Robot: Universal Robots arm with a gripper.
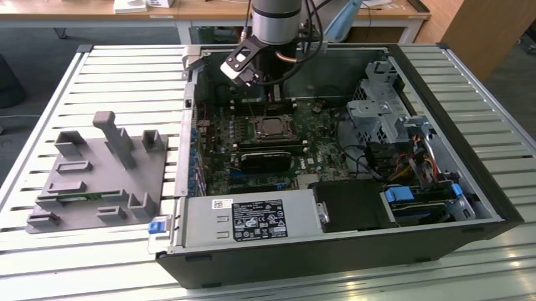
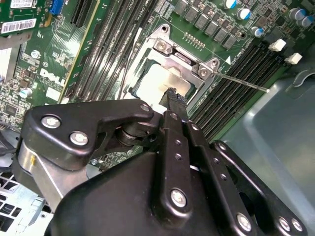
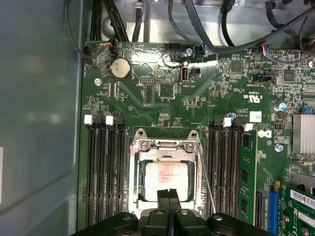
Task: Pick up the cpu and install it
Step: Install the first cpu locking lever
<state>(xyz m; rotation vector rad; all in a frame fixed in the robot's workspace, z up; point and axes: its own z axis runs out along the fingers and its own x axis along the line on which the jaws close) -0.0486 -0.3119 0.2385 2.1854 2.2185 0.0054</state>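
The silver arm [image 1: 277, 22] descends vertically from above, wrist upright. Its black gripper [image 3: 169, 192] points straight down, both fingers [image 2: 173, 101] pressed flat together with nothing held between them.

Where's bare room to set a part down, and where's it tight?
Free: table slats around the grey fixture, on the exterior view's left of the case. Crowded: the cpu, memory slots both sides, gripper above.

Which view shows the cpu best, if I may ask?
The first wrist view: the cpu lies square-on in its socket, mostly bare. In the second wrist view the gripper covers part of it; in the exterior view it is small.
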